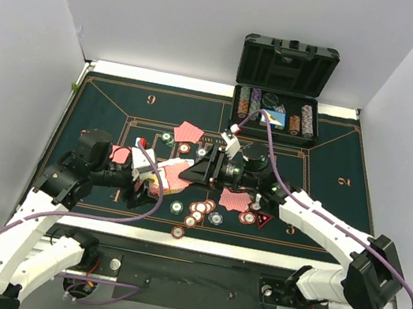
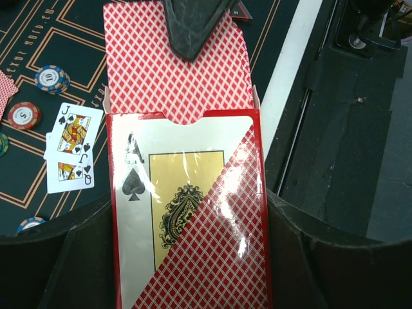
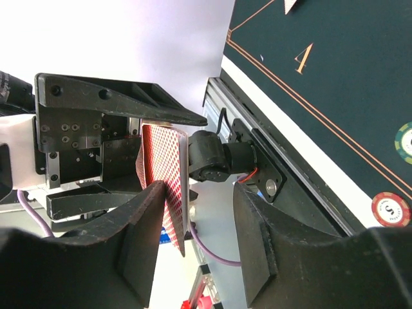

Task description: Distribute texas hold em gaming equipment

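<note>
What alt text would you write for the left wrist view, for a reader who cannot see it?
The left gripper holds a red card box with red-backed cards sticking out, a dark finger over their top edge. Beside it on the green mat lie two face-up cards and several chips.

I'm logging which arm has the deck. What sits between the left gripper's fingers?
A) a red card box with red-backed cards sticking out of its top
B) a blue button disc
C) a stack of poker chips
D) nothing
A: the left wrist view shows the red card box clamped in the left gripper, with red-backed cards poking from its open top.
</note>
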Motion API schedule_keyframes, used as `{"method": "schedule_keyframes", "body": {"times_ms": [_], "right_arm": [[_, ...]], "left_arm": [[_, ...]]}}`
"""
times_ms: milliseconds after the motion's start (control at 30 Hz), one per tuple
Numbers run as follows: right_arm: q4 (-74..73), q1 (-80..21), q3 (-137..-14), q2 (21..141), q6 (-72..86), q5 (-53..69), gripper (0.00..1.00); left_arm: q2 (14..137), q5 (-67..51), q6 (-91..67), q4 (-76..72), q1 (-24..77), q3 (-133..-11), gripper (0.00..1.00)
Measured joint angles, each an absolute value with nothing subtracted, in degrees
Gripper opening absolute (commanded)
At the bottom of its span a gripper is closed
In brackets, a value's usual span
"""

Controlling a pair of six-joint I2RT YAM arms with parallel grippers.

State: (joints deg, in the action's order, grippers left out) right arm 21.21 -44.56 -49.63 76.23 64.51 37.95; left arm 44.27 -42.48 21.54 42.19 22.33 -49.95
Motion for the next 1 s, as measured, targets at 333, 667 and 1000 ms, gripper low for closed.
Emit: {"method": "schedule_keyframes", "body": {"times_ms": [333,667,1000], "right_arm": [[17.7,-42.3,-49.4,73.1,63.3,37.3,0.31],[13.0,-40.2,-49.6,70.5,61.4,36.7,0.04],[8.4,-36.0,-51.6,67.3,60.2,36.9,0.0]], "left_arm": [[44.2,-42.5,21.4,42.2,22.3,-50.0,0.0],[43.9,-42.5,21.3,42.2,22.3,-50.0,0.0],[43.7,-42.5,21.4,42.1,22.3,-50.0,0.0]]}}
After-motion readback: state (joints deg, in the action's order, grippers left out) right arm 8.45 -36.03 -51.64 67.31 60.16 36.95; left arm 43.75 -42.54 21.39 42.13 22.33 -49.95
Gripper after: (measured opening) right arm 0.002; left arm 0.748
